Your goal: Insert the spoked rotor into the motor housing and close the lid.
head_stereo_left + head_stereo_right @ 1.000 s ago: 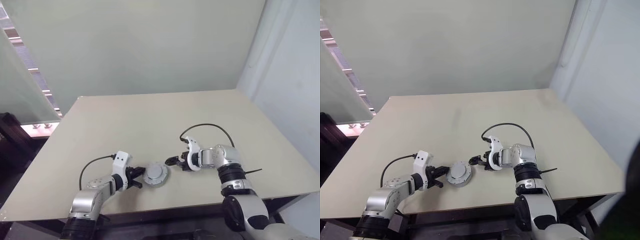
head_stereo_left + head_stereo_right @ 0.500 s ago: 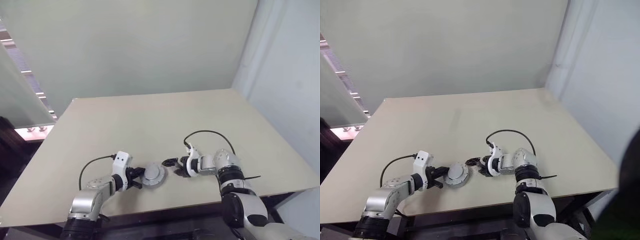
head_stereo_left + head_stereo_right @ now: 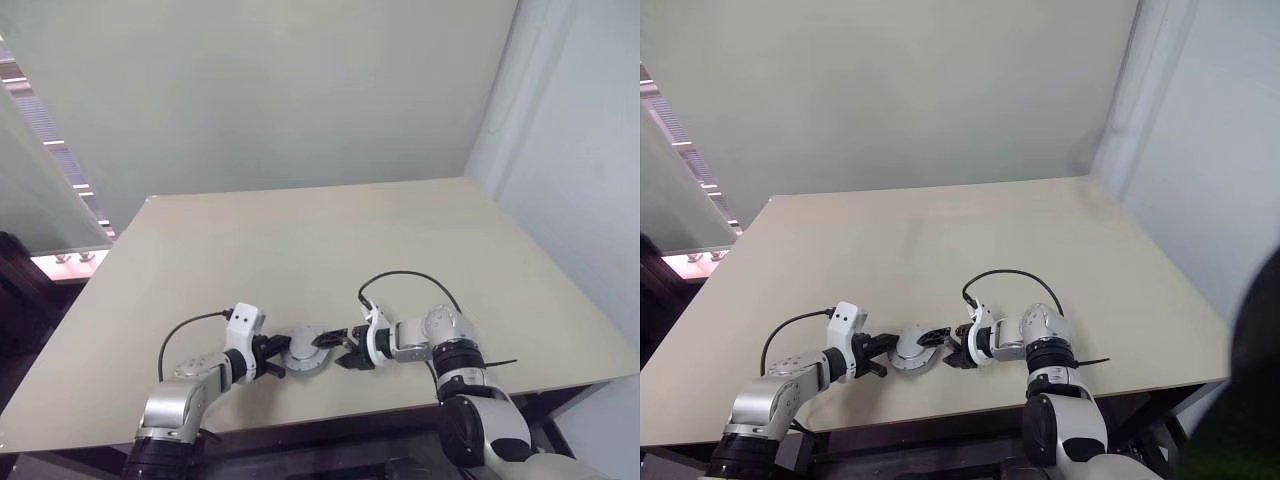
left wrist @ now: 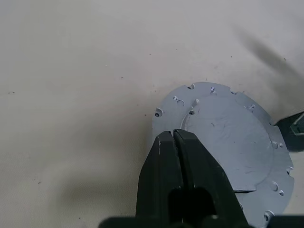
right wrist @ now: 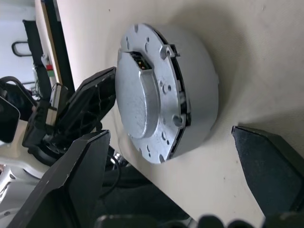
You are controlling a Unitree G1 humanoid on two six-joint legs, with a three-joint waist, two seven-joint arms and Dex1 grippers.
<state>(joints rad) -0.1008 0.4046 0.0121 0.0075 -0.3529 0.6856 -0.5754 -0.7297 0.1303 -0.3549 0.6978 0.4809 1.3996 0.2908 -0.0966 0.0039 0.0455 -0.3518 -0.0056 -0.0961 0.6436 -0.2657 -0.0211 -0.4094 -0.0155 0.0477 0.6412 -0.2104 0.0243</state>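
We see the housing (image 3: 304, 351) near the table's (image 3: 320, 250) near edge, lid (image 5: 142, 102) on top. Our left gripper (image 3: 271, 356), clenched, presses its left side; our right gripper (image 3: 338, 351) straddles it from the right, fingers spread.

The left side of the motor housing (image 4: 228, 142) is covered by the left gripper (image 4: 174, 137), its interior is concealed by the lid (image 5: 145, 90), and any windings cannot be seen.

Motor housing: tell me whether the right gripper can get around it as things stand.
Probably yes: the right gripper is open with the motor housing between its spread fingers; the shut left gripper presses only the left side.
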